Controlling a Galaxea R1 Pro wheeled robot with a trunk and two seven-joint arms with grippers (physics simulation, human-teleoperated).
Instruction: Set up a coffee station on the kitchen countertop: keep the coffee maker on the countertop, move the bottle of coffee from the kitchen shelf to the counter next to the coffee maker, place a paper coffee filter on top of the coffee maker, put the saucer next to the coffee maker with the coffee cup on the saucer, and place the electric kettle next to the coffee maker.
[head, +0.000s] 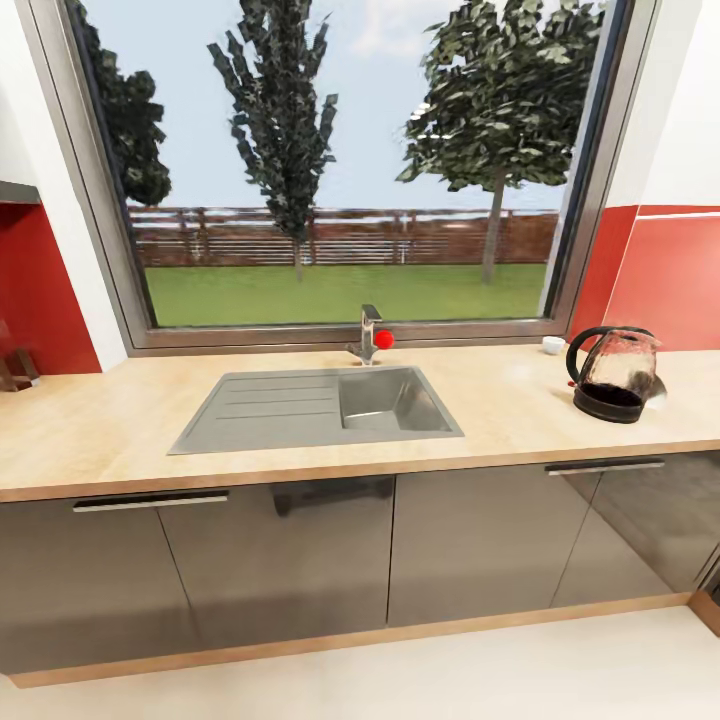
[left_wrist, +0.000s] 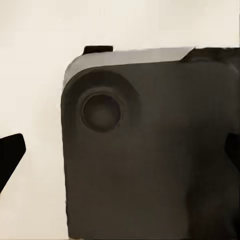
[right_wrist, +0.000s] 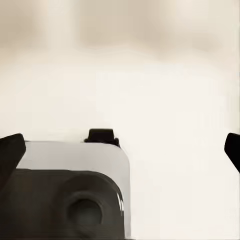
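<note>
Looking at the surface (head: 480, 400), I see the electric kettle (head: 614, 375) at its right end, near a small white cup (head: 553, 345) by the window. Both tools (left_wrist: 120, 155) (right_wrist: 120, 150) are wide open, holding nothing. Most work is left, I think.

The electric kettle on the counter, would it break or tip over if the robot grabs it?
The electric kettle looks glassy, so it is probably breakable if bumped. Its black looped handle sits to one side, so lifting there might tilt it. Its wide black base rests flat on the countertop, so a gentle push likely slides it.
</note>
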